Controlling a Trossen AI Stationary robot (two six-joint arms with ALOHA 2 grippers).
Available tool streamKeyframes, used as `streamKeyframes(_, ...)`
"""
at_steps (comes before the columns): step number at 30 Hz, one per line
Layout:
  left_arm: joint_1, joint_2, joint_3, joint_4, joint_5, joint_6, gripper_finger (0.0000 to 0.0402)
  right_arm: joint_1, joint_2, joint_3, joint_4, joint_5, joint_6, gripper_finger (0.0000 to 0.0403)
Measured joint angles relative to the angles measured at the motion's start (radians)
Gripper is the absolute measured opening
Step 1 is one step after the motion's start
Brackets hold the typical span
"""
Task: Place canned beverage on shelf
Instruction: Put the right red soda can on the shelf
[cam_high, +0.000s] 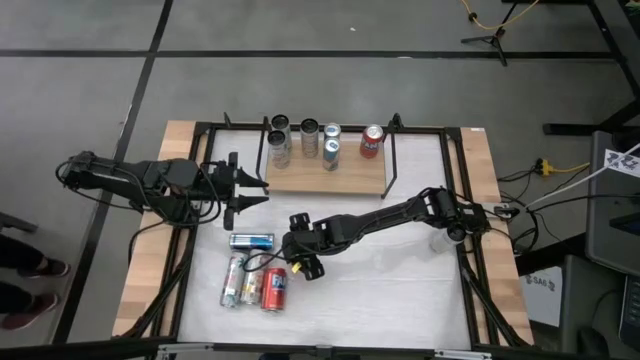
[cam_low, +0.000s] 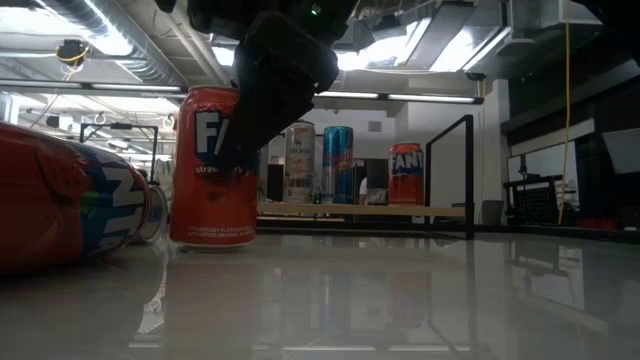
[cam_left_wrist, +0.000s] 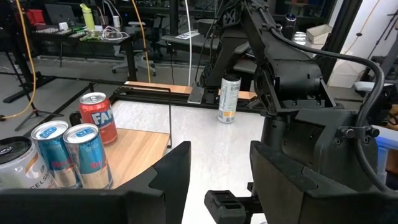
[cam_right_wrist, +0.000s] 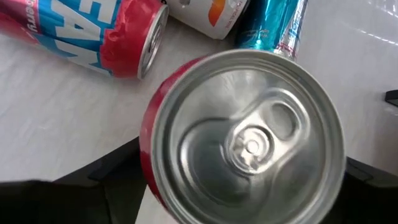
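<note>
desk (cam_high: 400, 290): white top with wooden side edges
shelf (cam_high: 350, 180): light-wood board, black rod uprights, lying at the desk's far side
on shelf: six upright cans (cam_high: 325, 145) in a row
on desk: lying cans (cam_high: 255, 280), one upright red can (cam_low: 213, 165)

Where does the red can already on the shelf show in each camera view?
High view: red can at the right end of the shelf's row.
Low view: rightmost can on the shelf, in the background.
Left wrist view: red can on the board, picture's left.
Right wrist view: not in it.
Shared landmark: the shelf.
</note>
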Motion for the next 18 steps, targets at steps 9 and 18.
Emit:
streamKeyframes(9,0.000,0.000,0.000,0.000,0.000,0.000,0.0158,0.001,0.004,0.000,-0.001,0.019,0.016,0.0387)
streamKeyframes(18,0.000,0.000,0.000,-0.006,0.000,0.000,0.0158,0.001,-0.002,0.017,-0.028,0.020,-0.111,0.0376)
